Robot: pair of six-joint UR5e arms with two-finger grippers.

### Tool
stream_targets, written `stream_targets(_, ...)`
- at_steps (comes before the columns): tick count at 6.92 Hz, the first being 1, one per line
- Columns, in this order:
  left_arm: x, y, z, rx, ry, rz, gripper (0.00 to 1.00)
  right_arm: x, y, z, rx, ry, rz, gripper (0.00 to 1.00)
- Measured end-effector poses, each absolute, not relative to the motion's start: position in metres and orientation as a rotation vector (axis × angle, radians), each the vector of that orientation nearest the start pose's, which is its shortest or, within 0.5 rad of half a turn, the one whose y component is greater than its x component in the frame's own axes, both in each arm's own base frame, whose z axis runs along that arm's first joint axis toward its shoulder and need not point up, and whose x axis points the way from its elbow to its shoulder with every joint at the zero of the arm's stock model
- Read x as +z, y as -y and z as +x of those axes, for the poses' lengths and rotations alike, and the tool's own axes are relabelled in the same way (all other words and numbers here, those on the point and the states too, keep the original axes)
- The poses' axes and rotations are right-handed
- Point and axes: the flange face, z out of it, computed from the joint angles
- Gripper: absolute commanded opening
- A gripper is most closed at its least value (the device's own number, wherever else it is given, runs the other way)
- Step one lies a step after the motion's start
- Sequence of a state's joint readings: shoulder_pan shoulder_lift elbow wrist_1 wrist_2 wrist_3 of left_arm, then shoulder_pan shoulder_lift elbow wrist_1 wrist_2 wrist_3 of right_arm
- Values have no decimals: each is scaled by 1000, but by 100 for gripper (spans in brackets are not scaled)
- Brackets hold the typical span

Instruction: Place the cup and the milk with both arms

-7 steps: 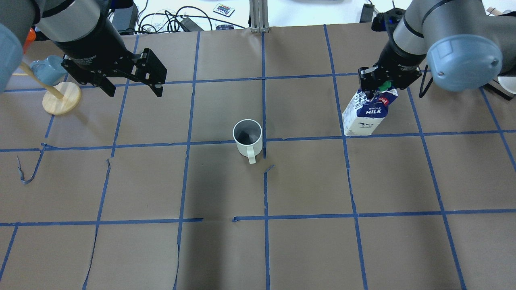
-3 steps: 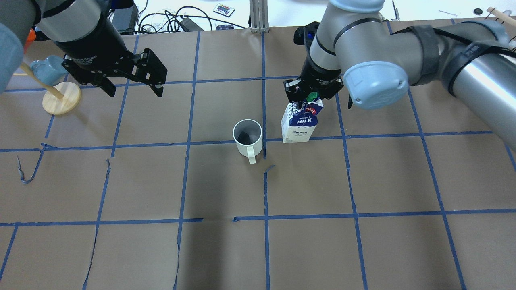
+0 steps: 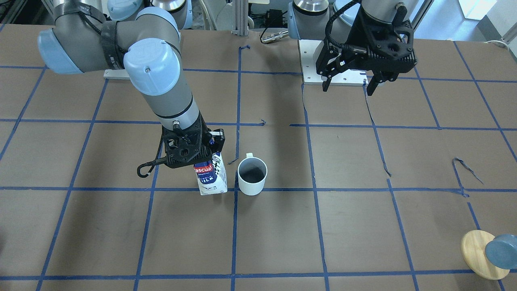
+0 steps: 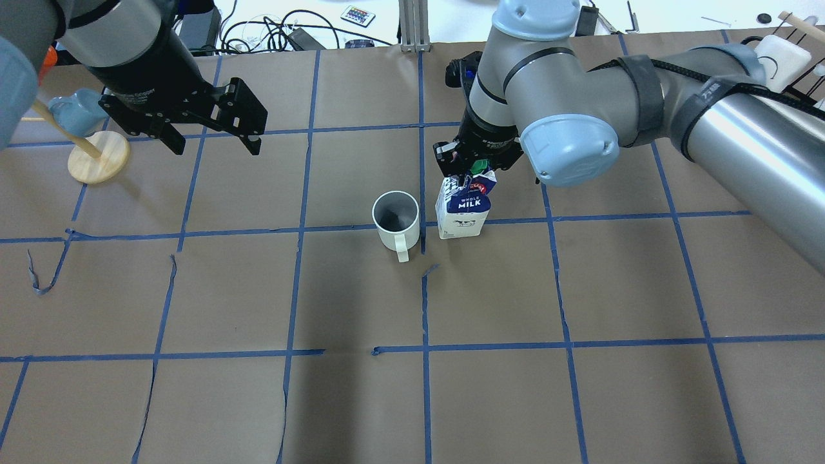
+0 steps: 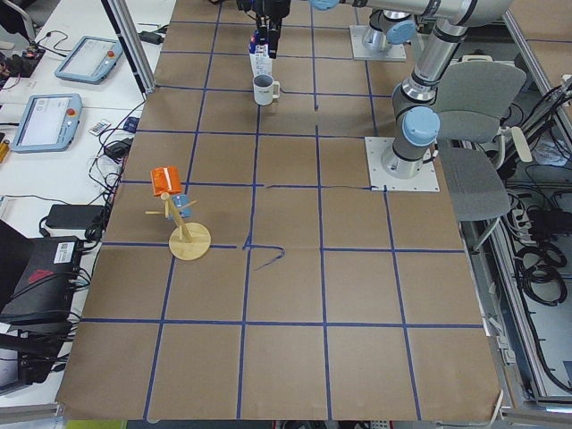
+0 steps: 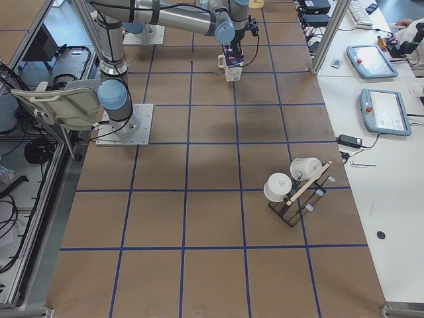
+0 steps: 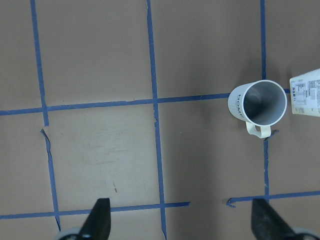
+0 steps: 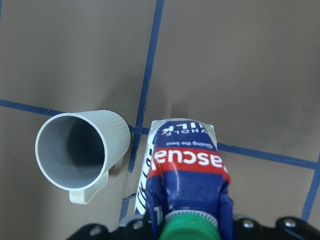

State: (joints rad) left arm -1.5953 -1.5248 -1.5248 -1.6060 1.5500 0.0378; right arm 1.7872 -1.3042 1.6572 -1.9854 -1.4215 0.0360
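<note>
While the milk point(image 4: 463, 216) was upright just beside the cup point(image 4: 395, 222) near the middle of the table point(image 4: 612, 290), the right gripper point(image 4: 469, 171) was clamped on its gabled top; the left gripper point(image 4: 214, 147) hung wide open, empty, well apart.

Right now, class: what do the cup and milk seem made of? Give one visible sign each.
The cup: probably ceramic or plastic, matte white; smooth wall, thick rim.
The milk: likely coated paperboard, slightly glossy; folded gable top, printed faces, plastic-looking green cap.
</note>
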Motion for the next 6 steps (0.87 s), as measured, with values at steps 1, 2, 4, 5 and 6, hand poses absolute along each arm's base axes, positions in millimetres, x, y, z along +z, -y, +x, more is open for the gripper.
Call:
stream_targets(1,529,473,-147,-90,-3159,100,100,339,543,274,-71,-2970,-278,30)
stream_targets(2,529,473,-147,-90,-3158,100,100,333,546,279,-79,-2968,-275,30)
stream_targets(4,529,473,-147,-90,-3158,100,100,326,545,292,-92,-2967,-265,33)
stream_targets(5,529,473,-147,-90,-3158,100,100,324,544,296,-87,-2967,-256,34)
stream_targets(6,529,473,-147,-90,-3158,100,100,320,545,297,-77,-2969,-240,40)
